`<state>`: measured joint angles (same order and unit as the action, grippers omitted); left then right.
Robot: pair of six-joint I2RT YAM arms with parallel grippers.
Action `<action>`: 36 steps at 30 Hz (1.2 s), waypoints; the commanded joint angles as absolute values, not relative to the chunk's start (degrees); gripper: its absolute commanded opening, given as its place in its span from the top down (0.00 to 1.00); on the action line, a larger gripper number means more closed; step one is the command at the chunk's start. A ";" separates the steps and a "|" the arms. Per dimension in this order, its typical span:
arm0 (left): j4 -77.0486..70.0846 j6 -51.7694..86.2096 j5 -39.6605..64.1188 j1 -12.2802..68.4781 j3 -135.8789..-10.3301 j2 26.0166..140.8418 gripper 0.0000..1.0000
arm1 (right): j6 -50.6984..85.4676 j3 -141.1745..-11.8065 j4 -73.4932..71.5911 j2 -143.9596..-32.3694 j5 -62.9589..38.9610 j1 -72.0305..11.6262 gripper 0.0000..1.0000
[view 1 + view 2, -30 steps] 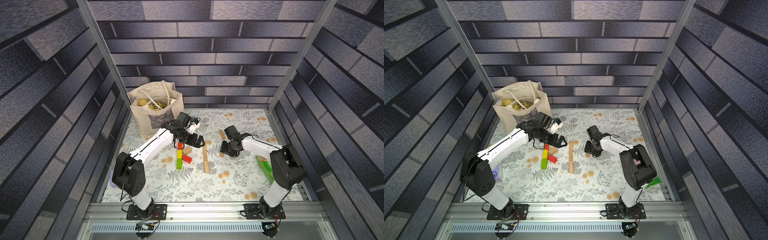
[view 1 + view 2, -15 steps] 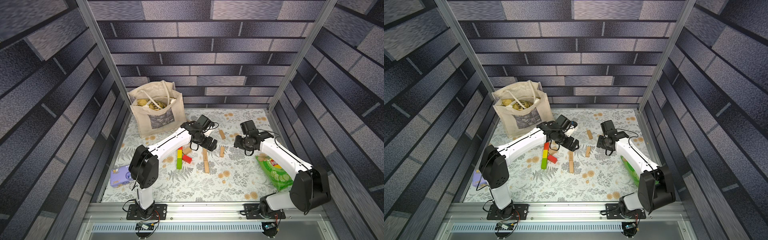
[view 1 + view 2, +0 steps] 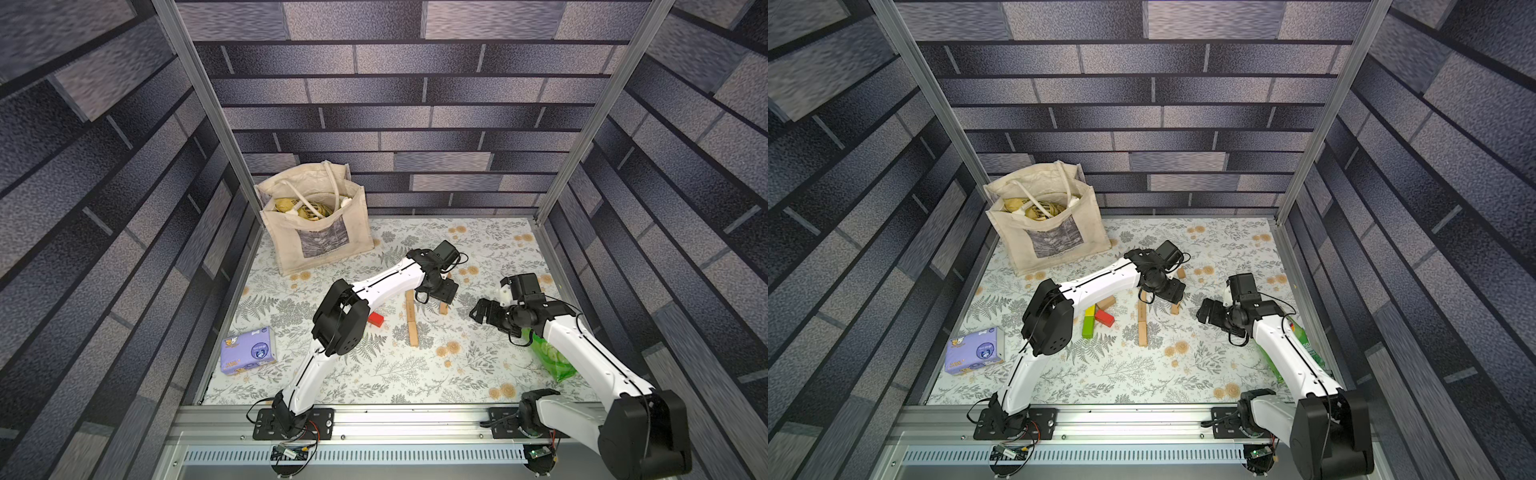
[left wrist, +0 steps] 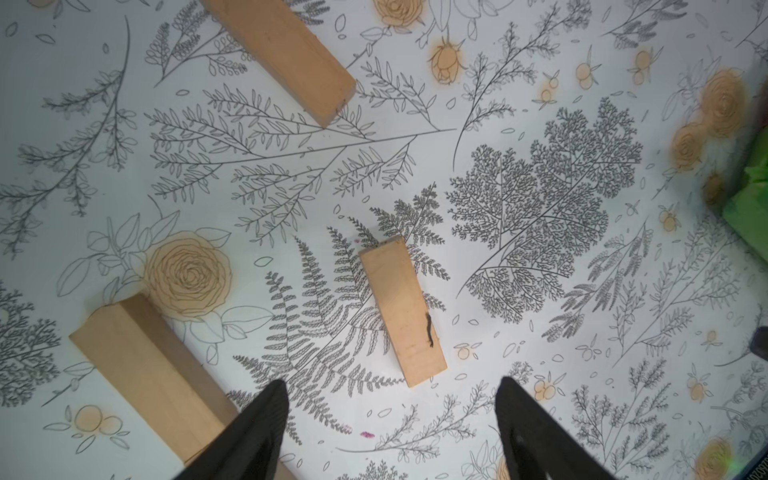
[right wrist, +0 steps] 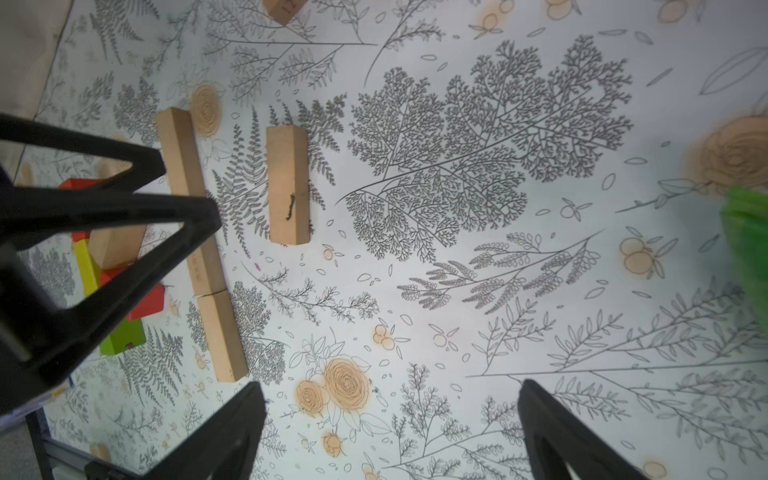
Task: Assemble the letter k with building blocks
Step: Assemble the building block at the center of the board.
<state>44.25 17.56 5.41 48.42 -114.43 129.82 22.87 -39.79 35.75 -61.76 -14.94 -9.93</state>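
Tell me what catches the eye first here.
Two white arms, the left arm and the right arm, reach over a flower-print table. Near its middle lie a row of plain wooden blocks and beside it red, yellow and green blocks; a canvas bag stands at the far left corner.

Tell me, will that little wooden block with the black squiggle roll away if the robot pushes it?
Probably not: the short plain wooden block has flat sides and square edges, so it should slide, not roll. It looks solid, so it likely won't bend when pinched.
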 commanded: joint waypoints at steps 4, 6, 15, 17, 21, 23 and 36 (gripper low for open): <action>51.90 22.94 1.35 49.75 -122.44 134.61 0.26 | 24.71 -34.58 36.18 -52.56 -26.20 -9.49 0.00; 51.86 23.60 2.04 49.81 -122.99 135.22 0.27 | 24.65 -33.31 35.82 -50.69 -28.41 -9.53 0.00; 52.99 26.39 1.89 51.10 -124.55 137.84 0.34 | 25.44 -31.37 34.89 -48.16 -31.80 -9.49 0.00; 53.26 27.20 1.63 51.19 -124.80 138.75 0.35 | 24.90 -31.59 34.70 -49.43 -32.24 -9.51 0.00; 53.09 28.14 1.06 51.24 -125.31 139.96 0.40 | 24.35 -31.74 34.29 -51.11 -32.87 -9.54 0.00; 53.39 28.23 0.75 51.33 -126.08 140.55 0.42 | 24.32 -31.61 34.08 -51.08 -32.87 -9.54 0.00; 56.42 29.29 -0.62 51.68 -131.22 144.03 0.49 | 23.97 -31.35 33.22 -52.47 -34.19 -9.52 0.00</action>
